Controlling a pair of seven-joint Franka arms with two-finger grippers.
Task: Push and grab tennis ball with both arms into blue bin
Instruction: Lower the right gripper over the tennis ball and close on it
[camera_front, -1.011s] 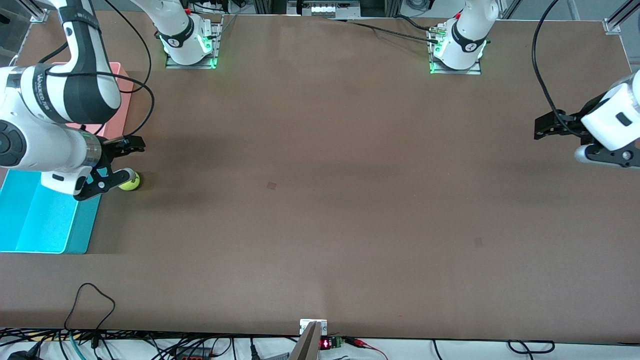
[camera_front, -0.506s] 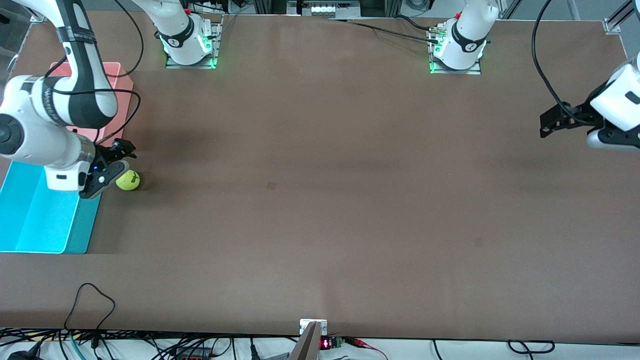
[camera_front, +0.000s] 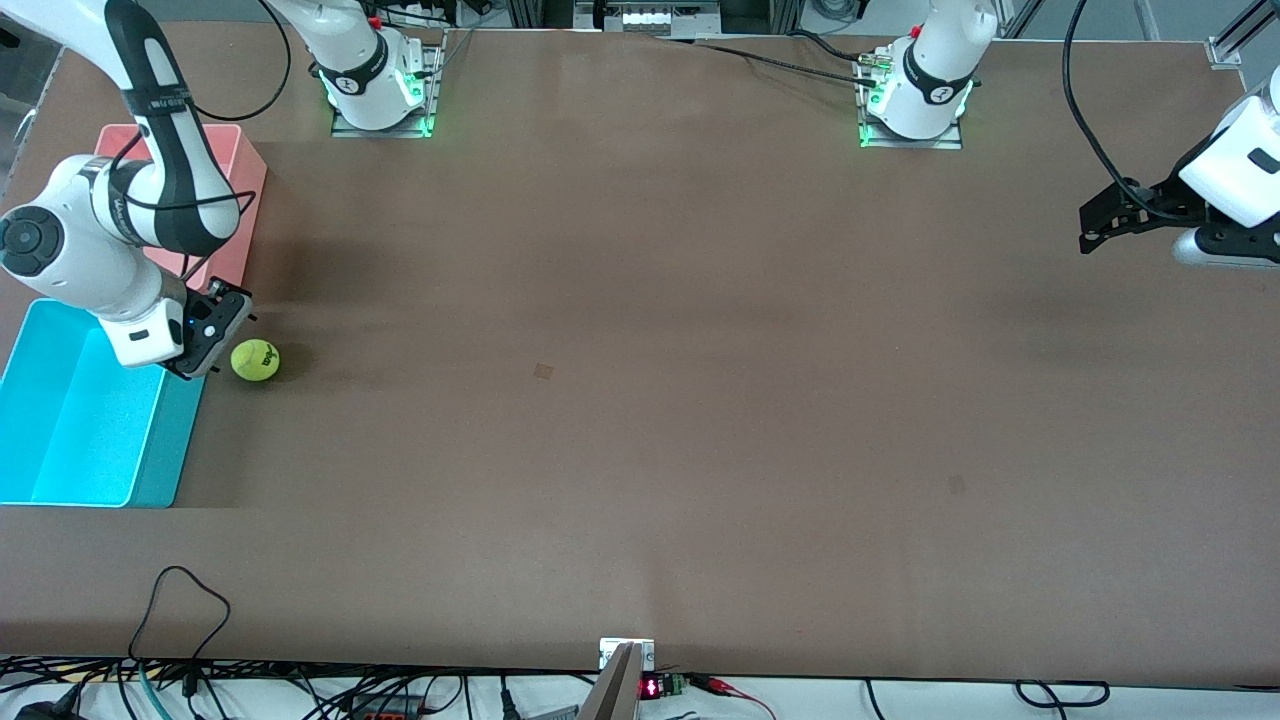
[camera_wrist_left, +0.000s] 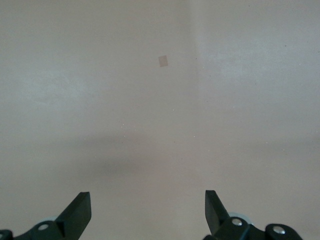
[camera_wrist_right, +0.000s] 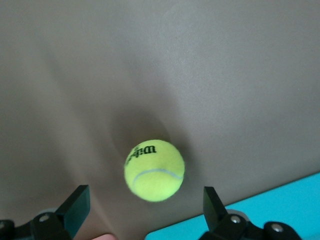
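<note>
The tennis ball (camera_front: 255, 360) is yellow-green with dark lettering. It lies on the brown table just beside the blue bin (camera_front: 80, 430), at the right arm's end. My right gripper (camera_front: 218, 335) hangs over the bin's edge, right next to the ball, fingers open. In the right wrist view the ball (camera_wrist_right: 154, 170) sits just ahead of the open right gripper (camera_wrist_right: 144, 195), between the lines of its fingers, and is not held. My left gripper (camera_front: 1092, 225) waits open and empty above the table at the left arm's end; it also shows in the left wrist view (camera_wrist_left: 147, 197).
A pink bin (camera_front: 235, 180) stands next to the blue bin, farther from the front camera, partly under the right arm. A corner of the blue bin (camera_wrist_right: 285, 205) shows in the right wrist view. Small tape marks (camera_front: 543, 371) lie on the table.
My right gripper has come down lower beside the ball and turned. The ball has stayed put. My left gripper has shifted slightly toward its end of the table.
</note>
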